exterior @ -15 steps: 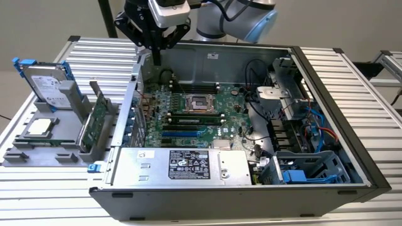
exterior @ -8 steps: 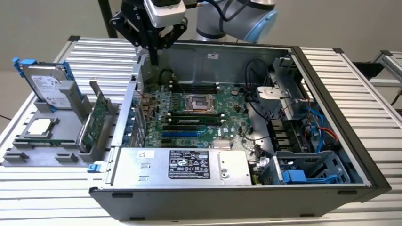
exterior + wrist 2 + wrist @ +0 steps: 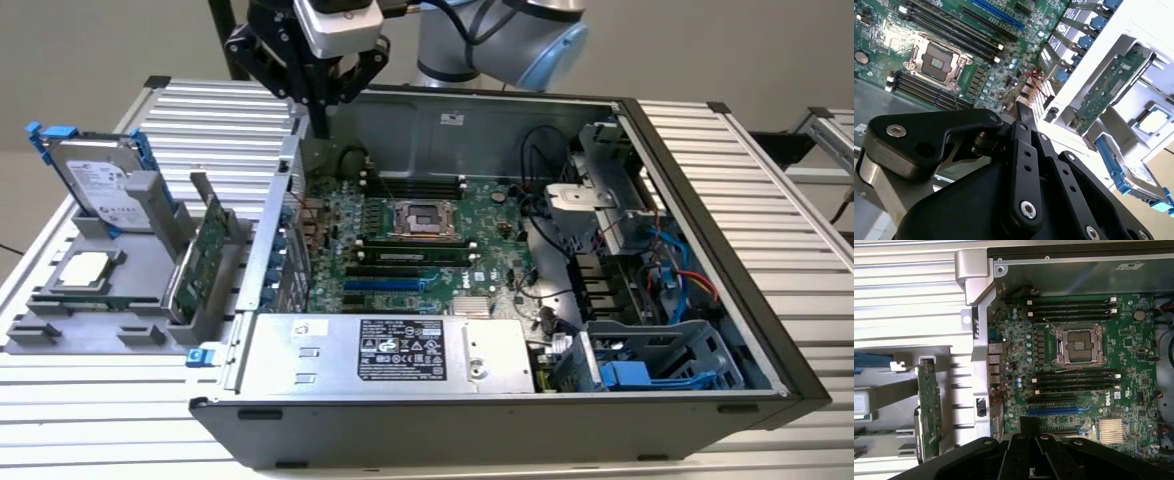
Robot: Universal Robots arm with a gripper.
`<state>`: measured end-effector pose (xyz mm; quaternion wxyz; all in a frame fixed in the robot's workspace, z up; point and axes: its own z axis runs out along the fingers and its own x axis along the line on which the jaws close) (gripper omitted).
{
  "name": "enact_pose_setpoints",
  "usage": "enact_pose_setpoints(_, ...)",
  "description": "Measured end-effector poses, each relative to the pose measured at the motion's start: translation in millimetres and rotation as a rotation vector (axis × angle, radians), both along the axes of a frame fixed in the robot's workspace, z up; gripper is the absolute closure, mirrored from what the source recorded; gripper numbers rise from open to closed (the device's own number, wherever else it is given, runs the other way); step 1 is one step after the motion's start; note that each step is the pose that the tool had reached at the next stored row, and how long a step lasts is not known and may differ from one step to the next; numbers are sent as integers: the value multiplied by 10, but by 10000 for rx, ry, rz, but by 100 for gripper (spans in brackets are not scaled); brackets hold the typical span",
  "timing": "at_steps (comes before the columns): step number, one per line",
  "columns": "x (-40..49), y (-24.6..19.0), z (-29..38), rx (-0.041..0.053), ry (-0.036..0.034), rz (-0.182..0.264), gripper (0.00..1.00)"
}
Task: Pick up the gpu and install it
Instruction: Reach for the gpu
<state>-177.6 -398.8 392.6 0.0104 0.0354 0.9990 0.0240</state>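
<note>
Robotics lab: opened computer case (image 3: 400,430)

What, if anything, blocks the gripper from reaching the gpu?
Probably nothing, so yes. The gpu stands upright in a grey holder outside the case, top edge uncovered; the gripper hangs above the case's corner with nothing between them.

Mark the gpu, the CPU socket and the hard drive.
gpu (image 3: 200,255): exterior view, green board face.
CPU socket (image 3: 416,218): exterior view, socket centre.
hard drive (image 3: 104,182): exterior view, silver labelled face.
</note>
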Motion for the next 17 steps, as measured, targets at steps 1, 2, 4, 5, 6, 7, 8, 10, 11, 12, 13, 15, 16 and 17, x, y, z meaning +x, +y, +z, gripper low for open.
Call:
enact_pose_setpoints(1,-8,0,0,0,0,0,100)
enact_pose_setpoints(2,-16,0,0,0,0,-1,100)
enact_pose_setpoints(4,-33,0,0,0,0,0,100)
enact_pose_setpoints(5,-41,0,0,0,0,-1,100)
enact_pose_setpoints(6,-49,0,0,0,0,0,100)
enact_pose_setpoints(7,-57,0,0,0,0,-1,100)
enact_pose_setpoints(8,-64,0,0,0,0,0,100)
enact_pose_setpoints(10,-80,0,0,0,0,-1,100)
enact_pose_setpoints(11,-88,0,0,0,0,0,100)
enact_pose_setpoints(12,-98,0,0,0,0,-1,100)
enact_pose_setpoints(13,-107,0,0,0,0,0,100)
enact_pose_setpoints(15,-127,0,0,0,0,0,100)
enact_pose_setpoints(16,-135,0,0,0,0,-1,100)
enact_pose_setpoints(17,-139,0,0,0,-1,0,100)
